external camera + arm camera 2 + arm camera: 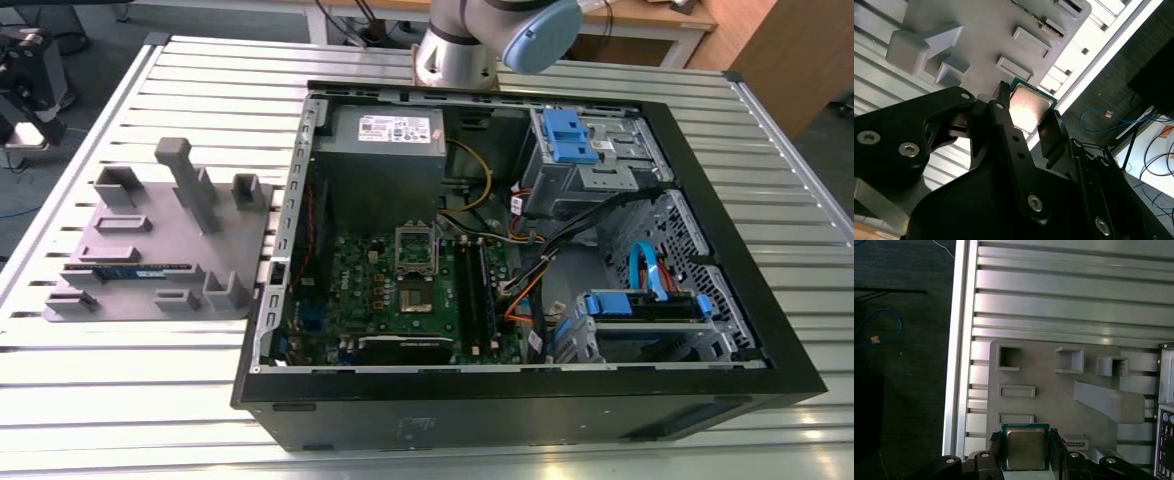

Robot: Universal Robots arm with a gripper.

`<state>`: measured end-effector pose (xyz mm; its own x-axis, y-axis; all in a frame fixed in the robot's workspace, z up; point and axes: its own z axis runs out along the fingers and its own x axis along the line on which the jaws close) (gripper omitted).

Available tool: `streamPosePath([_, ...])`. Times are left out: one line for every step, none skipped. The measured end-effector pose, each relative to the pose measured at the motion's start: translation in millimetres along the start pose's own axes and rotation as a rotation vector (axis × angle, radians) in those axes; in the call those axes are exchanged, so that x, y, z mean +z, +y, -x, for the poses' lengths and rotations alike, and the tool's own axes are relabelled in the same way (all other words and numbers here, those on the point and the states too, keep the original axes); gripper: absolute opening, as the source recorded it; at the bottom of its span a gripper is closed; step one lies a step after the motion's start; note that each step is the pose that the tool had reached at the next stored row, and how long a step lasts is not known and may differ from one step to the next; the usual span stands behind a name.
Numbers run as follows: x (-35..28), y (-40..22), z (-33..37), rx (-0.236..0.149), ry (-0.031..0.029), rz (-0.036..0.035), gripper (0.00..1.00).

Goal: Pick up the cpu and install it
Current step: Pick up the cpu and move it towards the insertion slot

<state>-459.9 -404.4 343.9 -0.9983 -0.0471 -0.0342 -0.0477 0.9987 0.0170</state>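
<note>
Jaws grip the cpu (1025, 448), hiding its side edges.

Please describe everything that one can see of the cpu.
The cpu is a small flat square chip: a shiny silver-grey metal top on a thin green board that shows as a rim. In both wrist views the fingers of the gripper press on two opposite edges. Its metal side faces the cameras, above one edge of the grey tray; whether it touches the tray I cannot tell.
</note>
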Motion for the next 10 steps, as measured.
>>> streamPosePath([-2.0,0.0,0.1,0.0,0.0,0.0,0.47])
streamPosePath([-3.9,0.1,0.1,0.0,0.0,0.0,0.47])
streamPosePath([-5.8,0.1,0.2,0.0,0.0001,0.0,0.47])
streamPosePath([-7.4,0.1,0.2,0.0,0.0001,0.0,0.47])
streamPosePath([-8.9,0.2,0.3,0.0,0.0001,0.0,0.47])
streamPosePath([-10.5,0.2,0.3,0.0,0.0001,0.0,0.47])
streamPosePath([-12.0,0.2,0.4,0.0,0.0,0.0,0.47])
streamPosePath([-12.8,0.2,0.4,0.0,0.0,0.0,0.47])
streamPosePath([-12.8,0.2,0.4,0.0,-0.0001,0.0001,0.47])
streamPosePath([-12.8,0.2,0.4,0.0,-0.0002,0.0001,0.47])
